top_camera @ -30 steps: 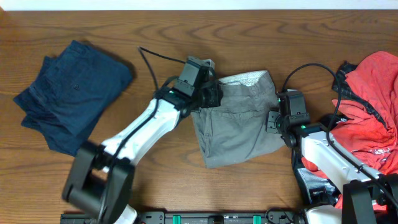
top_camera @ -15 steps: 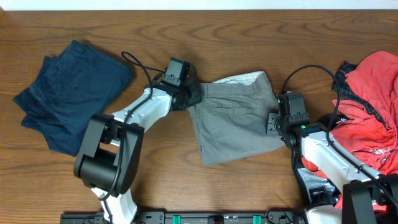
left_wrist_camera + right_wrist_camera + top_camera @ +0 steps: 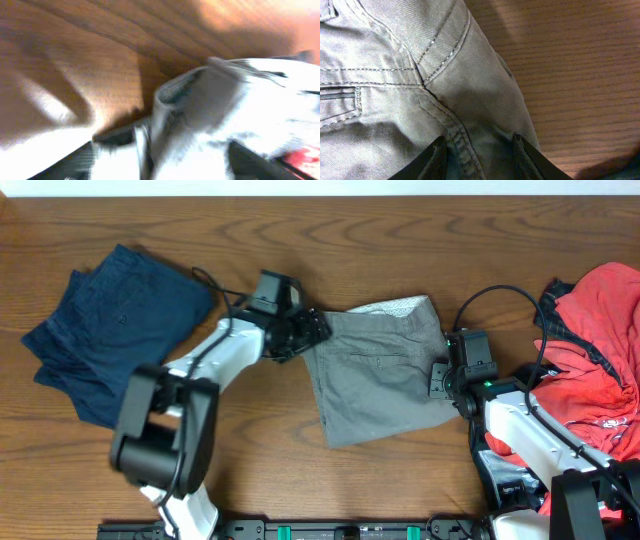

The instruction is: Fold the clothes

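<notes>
Grey shorts (image 3: 375, 380) lie spread flat at the table's middle, waistband lining showing at the top edge. My left gripper (image 3: 308, 332) sits at their upper left corner. In the blurred left wrist view its fingers (image 3: 65, 165) stand wide apart, with pale fabric (image 3: 200, 105) lying loose between them, so the left gripper (image 3: 160, 165) is open. My right gripper (image 3: 440, 380) is at the shorts' right edge. In the right wrist view it (image 3: 480, 157) is part open over the grey shorts (image 3: 395, 75) by a stitched seam.
Folded dark navy shorts (image 3: 115, 330) lie at the far left. A heap of red and black clothes (image 3: 600, 350) covers the right edge, over my right arm's base. Bare wood (image 3: 250, 430) runs along the back.
My left gripper drew the shorts' left edge to the left, then opened and let it go. The shorts now lie wider and flatter. The right gripper has held still.
</notes>
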Motion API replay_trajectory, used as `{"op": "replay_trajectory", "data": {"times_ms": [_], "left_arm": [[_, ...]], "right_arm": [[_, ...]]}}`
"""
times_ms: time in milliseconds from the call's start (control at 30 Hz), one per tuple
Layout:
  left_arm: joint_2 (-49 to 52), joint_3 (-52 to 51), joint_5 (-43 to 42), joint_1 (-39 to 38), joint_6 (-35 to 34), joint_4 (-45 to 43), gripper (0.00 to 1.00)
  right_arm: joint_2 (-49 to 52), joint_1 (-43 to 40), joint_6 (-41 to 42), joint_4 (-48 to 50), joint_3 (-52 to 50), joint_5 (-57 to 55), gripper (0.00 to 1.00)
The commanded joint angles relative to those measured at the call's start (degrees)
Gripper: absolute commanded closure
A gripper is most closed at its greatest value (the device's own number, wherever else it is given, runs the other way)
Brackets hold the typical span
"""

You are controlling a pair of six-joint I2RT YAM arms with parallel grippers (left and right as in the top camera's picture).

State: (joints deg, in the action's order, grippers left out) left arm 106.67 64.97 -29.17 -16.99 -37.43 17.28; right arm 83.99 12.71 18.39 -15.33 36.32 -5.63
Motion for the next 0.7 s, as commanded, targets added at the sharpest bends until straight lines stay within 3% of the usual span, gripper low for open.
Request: {"op": "replay_trajectory", "data": {"times_ms": [0, 200, 400, 633, 667], "left_arm": [[-5.11, -0.33, -4.48, 1.81, 0.76, 2.54, 0.01], [-3.61, -1.9, -0.96, 0.52, 0.44, 4.31, 0.02], [1.49, -3.69, 2.21, -1.62, -4.11, 2.93, 0.02], [7.5, -3.69, -3.63, -5.25, -4.92, -7.41, 0.01], [7.93, -3.69, -4.57, -5.97, -4.92, -8.72, 0.05]], "right_arm": [[0.02, 0.0, -0.68, -0.57, 0.11, -0.15, 0.58], [0.02, 0.0, -0.68, -0.79, 0.11, -0.13, 0.58], [0.02, 0.0, -0.68, -1.11, 0.11, -0.13, 0.58], [0.02, 0.0, -0.68, -1.22, 0.11, -0.13, 0.58], [0.02, 0.0, -0.68, -1.22, 0.11, -0.13, 0.58]]}}
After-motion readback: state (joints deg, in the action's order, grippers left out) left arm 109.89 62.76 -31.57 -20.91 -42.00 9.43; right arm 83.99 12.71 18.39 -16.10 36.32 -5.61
